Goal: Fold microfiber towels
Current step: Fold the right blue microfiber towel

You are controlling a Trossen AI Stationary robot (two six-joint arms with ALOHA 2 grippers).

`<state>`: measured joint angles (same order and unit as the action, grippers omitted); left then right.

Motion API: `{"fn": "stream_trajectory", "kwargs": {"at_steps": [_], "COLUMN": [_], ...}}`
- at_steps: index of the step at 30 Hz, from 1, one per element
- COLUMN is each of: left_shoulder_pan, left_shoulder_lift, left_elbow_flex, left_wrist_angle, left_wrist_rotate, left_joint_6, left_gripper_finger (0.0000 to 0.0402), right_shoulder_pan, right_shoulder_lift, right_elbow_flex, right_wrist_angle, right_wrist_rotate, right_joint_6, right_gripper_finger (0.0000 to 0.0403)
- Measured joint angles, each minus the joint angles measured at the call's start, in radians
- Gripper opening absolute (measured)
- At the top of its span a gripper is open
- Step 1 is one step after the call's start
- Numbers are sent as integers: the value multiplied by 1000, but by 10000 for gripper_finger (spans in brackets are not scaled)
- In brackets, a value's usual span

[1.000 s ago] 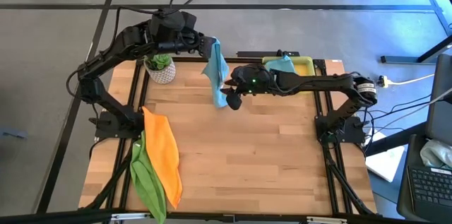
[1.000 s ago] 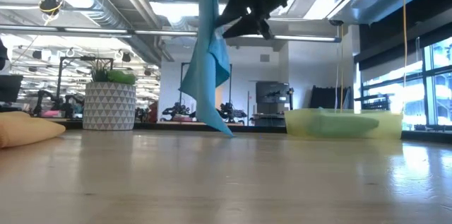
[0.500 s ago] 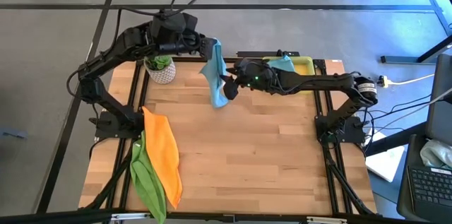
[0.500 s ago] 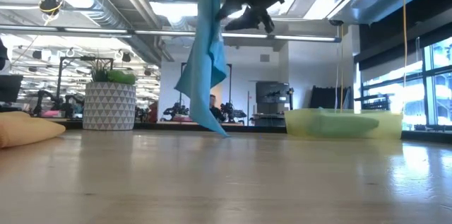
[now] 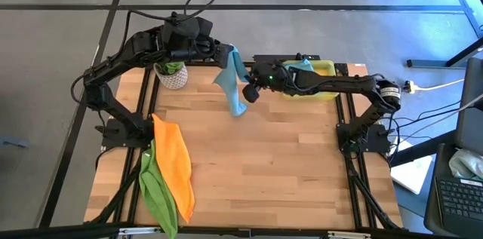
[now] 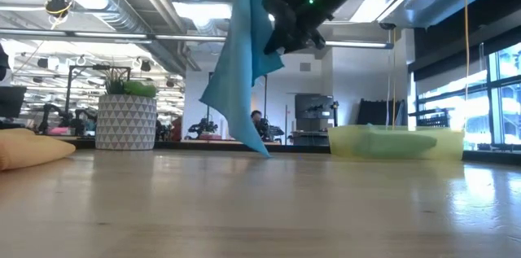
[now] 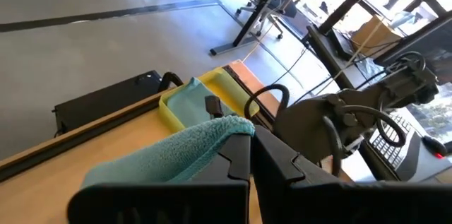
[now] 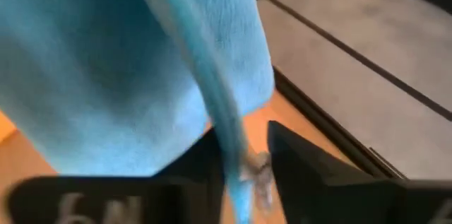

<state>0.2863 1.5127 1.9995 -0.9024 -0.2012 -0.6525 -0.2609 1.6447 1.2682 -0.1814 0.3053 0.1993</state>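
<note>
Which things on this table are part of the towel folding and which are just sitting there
Part of the job:
- hanging teal microfiber towel, pinched by the left gripper, right gripper at its edge
- flat orange microfiber towel
- lime green microfiber towel
- teal towel lying in the tray

Lying about:
- white patterned plant pot
- yellow rectangular plastic tray

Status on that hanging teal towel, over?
Left gripper shut on teal towel, held high. Right gripper open, straddling its hanging edge. Lowest corner touches table. Nothing in the way.

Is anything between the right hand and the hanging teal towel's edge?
Nothing visible. The teal towel hangs from the left hand, and its edge already runs between the right hand fingers, which look open around it.
</note>
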Motion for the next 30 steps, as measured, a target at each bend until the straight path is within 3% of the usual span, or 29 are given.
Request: {"fn": "stream_trajectory", "kwargs": {"at_steps": [3, 5, 9, 13, 22, 27, 30], "left_shoulder_pan": [0, 0, 25, 66, 217, 266, 244], "left_shoulder_lift": [0, 0, 0, 0, -6, -7, -21], "left_elbow_flex": [0, 0, 0, 0, 0, 0, 0], "left_wrist_angle": [-3, -27, -194, -350, -389, -411, -487], "left_wrist_rotate": [-4, -16, -55, -106, -137, -83, -13], "left_joint_6": [20, 49, 147, 258, 515, 496, 423], "left_gripper_finger": [0, 0, 0, 0, 0, 0, 0], "right_shoulder_pan": [-20, -39, -71, -98, -171, -182, -158], "right_shoulder_lift": [0, -2, -7, -12, -13, -12, -13], "right_elbow_flex": [0, 0, 38, 162, 318, 376, 415], "right_wrist_angle": [-44, -59, -62, -61, -64, -196, -377], "right_wrist_rotate": [-38, -71, -70, -64, -103, -151, -305], "right_joint_6": [-28, -53, -133, -279, -575, -561, -515], "right_gripper_finger": [33, 11, 7, 6, 4, 4, 4]}}
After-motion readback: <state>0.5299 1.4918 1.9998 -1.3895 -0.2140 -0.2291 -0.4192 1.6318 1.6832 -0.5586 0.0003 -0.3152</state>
